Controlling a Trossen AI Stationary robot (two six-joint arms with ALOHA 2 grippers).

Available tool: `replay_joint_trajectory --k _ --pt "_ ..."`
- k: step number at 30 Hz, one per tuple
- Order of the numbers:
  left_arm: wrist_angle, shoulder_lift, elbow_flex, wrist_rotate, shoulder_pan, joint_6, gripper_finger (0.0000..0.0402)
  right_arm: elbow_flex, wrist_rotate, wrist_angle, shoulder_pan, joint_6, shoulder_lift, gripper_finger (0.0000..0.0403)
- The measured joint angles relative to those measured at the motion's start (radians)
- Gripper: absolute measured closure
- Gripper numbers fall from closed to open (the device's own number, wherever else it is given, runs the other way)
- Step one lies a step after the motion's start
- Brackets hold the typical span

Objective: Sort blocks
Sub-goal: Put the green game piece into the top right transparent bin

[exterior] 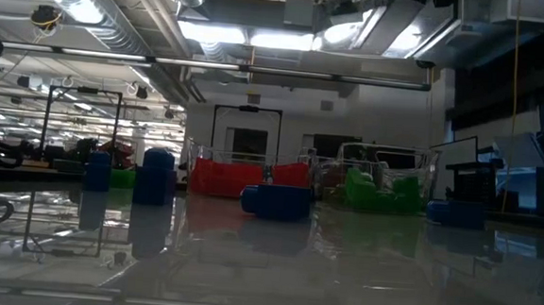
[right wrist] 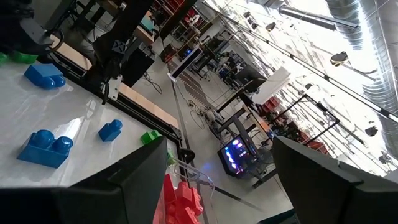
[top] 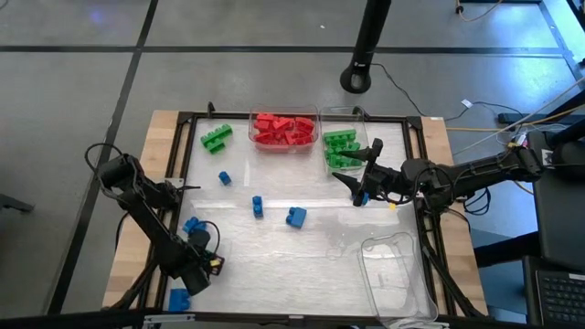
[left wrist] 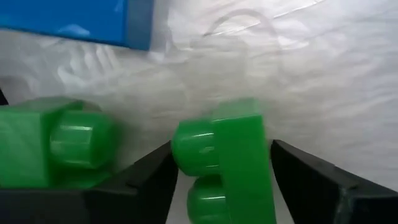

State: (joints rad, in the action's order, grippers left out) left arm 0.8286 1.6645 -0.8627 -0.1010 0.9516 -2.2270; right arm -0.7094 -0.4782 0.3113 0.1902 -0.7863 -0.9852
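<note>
**A:** Item one, nearest the front edge?

**B:** The left gripper [top: 205, 258], reaching low over the table's front-left corner. Its fingers [left wrist: 311, 180] are standing apart, straddling a green block [left wrist: 233, 155]. They are not visibly pinching it yet. A second green block [left wrist: 56, 149] is lying just beside it, and a blue block [left wrist: 74, 22] is sitting beyond.

**A:** Step in hand?

**B:** By my reading, the pick of a green piece is beginning. Next, the fingers need squaring on the block's flat sides, clear of its neighbour, then a firm squeeze and a lift.

**A:** Mid-table?

**B:** Loose blue blocks [top: 295, 217] are waiting unsorted. The right gripper [top: 360, 188] is hanging over the right half, its arm stretching in from the side. Its fingers are wide apart, with nothing between them.

**A:** Far edge?

**B:** The red bin [top: 315, 119] is holding red blocks [top: 281, 130]. The green bin [top: 342, 111] beside it is partly filled, and is probably the destination. A green pair [top: 216, 137] is lying loose to its left.
</note>
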Motion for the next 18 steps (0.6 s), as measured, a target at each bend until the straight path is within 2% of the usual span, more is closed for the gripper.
replay_joint_trajectory --k 5,8,18 --pt "-0.001 0.002 0.002 -0.019 0.000 0.092 0.0222 0.000 0.000 0.000 0.000 0.000 0.000 0.0114" --pt "0.001 0.002 0.002 -0.031 0.001 0.129 0.0241 0.000 0.000 0.000 0.000 0.000 0.000 0.0114" --pt "0.021 0.009 -0.036 -0.048 -0.010 0.239 0.0224 0.000 0.000 0.000 0.000 0.000 0.000 0.0114"
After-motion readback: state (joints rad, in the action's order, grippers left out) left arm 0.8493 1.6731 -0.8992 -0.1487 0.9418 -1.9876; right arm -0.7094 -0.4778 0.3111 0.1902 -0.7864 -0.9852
